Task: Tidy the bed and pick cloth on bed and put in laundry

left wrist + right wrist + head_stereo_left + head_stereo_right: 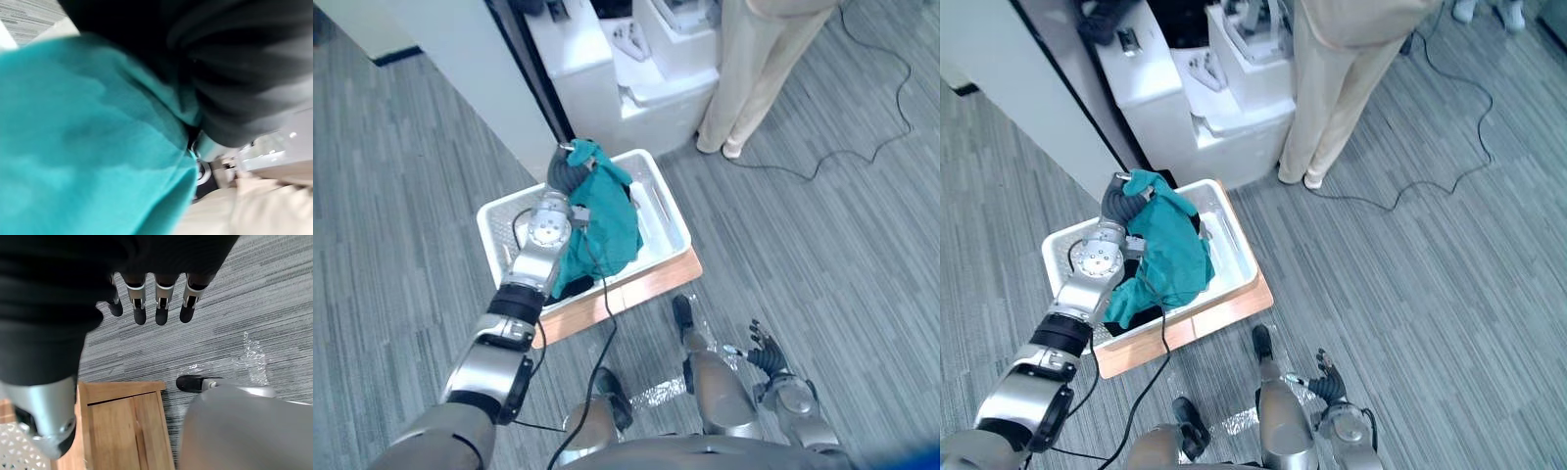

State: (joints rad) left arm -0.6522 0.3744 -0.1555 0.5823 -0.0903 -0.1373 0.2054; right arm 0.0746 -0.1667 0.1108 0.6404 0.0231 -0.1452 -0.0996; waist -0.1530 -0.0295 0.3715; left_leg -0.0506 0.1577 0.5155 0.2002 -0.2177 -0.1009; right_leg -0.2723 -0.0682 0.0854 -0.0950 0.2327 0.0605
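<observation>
- As the teal cloth (604, 223) hangs over the white laundry basket (495, 233), the left hand (562, 172) carries it, the grip hidden under the cloth.
- Right hand (769, 354) idles low, fingers relaxed.
- Drop-off step, apparently; next calls for letting go and withdrawing.

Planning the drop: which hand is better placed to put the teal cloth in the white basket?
Left: the teal cloth hangs from the left hand over the white basket; the right hand is open, low, well away.
</observation>
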